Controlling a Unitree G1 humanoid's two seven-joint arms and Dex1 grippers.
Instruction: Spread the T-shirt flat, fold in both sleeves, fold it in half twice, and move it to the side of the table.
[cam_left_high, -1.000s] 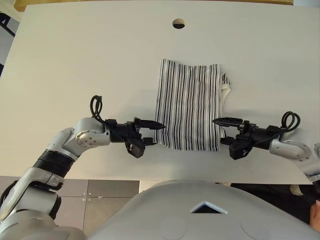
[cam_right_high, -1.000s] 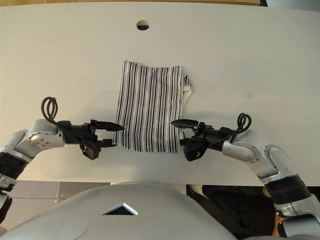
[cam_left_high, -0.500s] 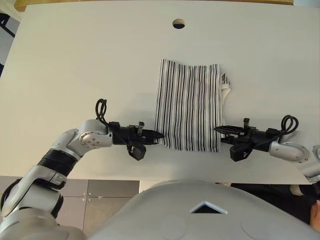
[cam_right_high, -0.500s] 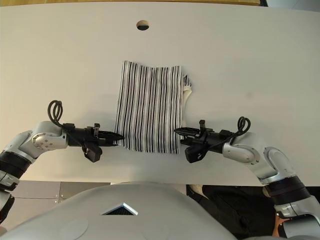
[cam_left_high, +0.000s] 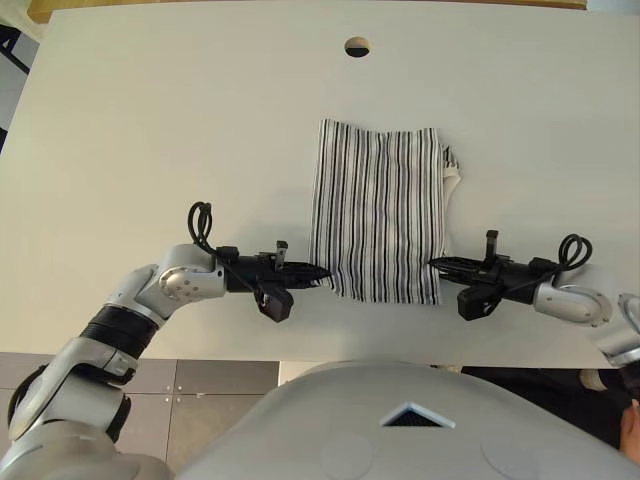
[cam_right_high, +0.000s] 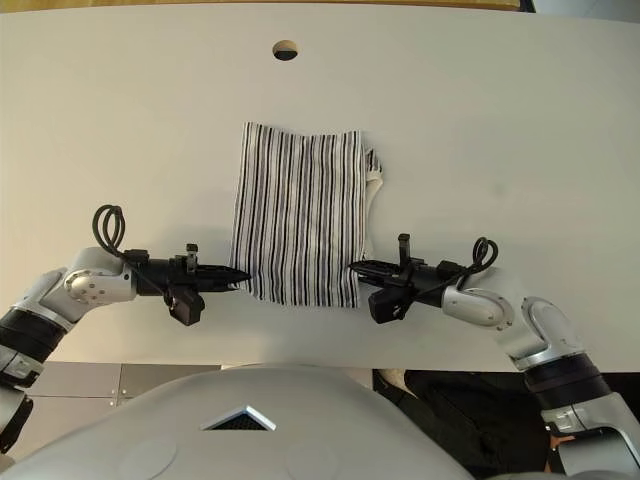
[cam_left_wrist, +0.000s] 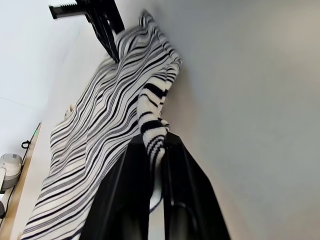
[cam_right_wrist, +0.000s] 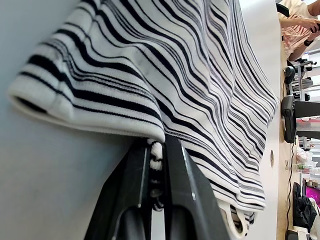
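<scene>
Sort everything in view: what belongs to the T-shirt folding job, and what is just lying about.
Belongs to the job: striped T-shirt; left gripper and right gripper, each shut on a near corner of it; table.
Just there: round hole near the table's far edge.

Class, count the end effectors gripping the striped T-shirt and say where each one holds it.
2. The left end effector pinches the T-shirt at its near left corner. The right end effector pinches its near right corner.
</scene>
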